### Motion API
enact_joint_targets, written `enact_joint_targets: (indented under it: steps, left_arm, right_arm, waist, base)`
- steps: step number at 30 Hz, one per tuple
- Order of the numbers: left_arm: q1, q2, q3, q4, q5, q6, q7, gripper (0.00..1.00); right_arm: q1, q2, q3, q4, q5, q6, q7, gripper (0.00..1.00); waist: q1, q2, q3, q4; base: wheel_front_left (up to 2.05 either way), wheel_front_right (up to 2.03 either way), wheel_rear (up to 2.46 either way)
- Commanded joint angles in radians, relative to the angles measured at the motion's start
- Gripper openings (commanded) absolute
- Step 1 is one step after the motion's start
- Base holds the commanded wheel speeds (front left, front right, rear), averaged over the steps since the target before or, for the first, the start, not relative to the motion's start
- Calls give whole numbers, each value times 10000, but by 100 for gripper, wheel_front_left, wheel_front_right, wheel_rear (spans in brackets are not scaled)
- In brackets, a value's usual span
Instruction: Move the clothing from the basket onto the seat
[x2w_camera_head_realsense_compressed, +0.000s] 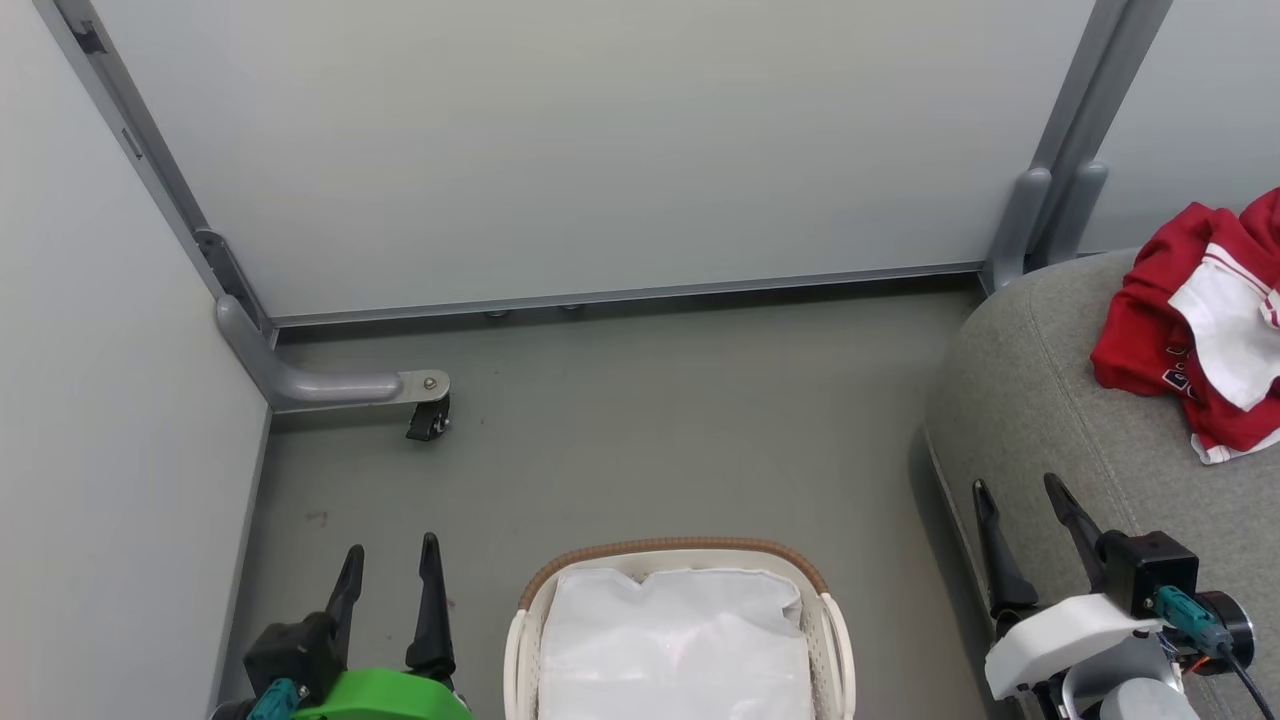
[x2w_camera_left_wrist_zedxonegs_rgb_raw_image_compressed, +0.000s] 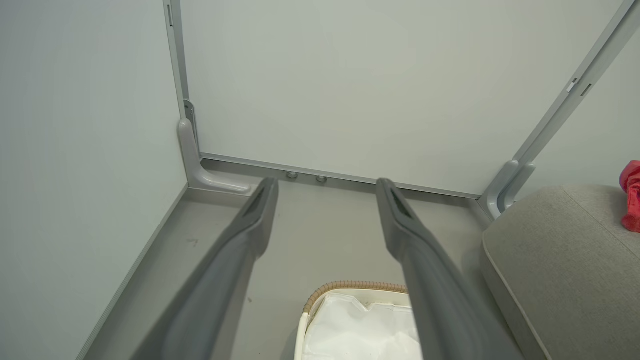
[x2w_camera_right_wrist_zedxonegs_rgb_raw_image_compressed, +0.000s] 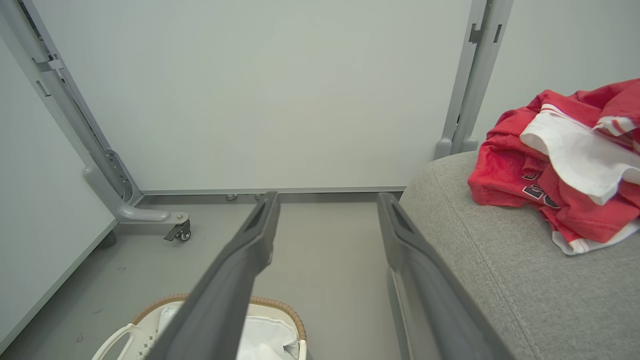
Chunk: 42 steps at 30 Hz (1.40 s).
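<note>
Looking down from my head, I see my left claw (x2w_camera_head_realsense_compressed: 392, 545) spread wide and holding nothing. The basket (x2w_camera_head_realsense_compressed: 680, 545) stands on the floor just to its right, with its white liner (x2w_camera_head_realsense_compressed: 670, 640) showing inside. My right claw (x2w_camera_head_realsense_compressed: 1016, 483) is likewise spread and empty, hovering at the left edge of the seat (x2w_camera_head_realsense_compressed: 1040, 400). The clothing (x2w_camera_head_realsense_compressed: 1190, 330) lies bunched on the cushion ahead of it and to its right, well apart from its fingers. Along my left wrist, the basket sits low between my parted fingers, partly behind the right one, and the seat is off to the right. Along my right wrist, the red and white heap rests on the seat beyond my right finger, and the basket lies beneath my left finger.
</note>
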Motion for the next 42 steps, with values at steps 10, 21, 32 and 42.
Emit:
enact_joint_targets:
  steps: [10,21,32,42]
  left_arm:
    - [-89,18,-100,127,-132,-120,5,100]
    - [16,-4,-174,167,-145,-122,7,0]
    - [-104,27,158,199,-1728,-265,443,0]
    - [-277,57,503,83,-3248,-409,875,0]
  right_arm:
    - [48,-44,-133,74,64,-15,-47,100]
    - [26,42,-100,195,69,0,15,0]
    - [-59,70,-244,279,1899,-1,563,0]
    - [-62,53,-251,72,3701,-2,954,0]
  waist:
    - [1,0,-9,50]
    - [1,0,10,77]
    - [1,0,20,13]
    - [1,0,31,-55]
  base:
    - [0,0,0]
    - [0,0,0]
    - [0,0,0]
    - [0,0,0]
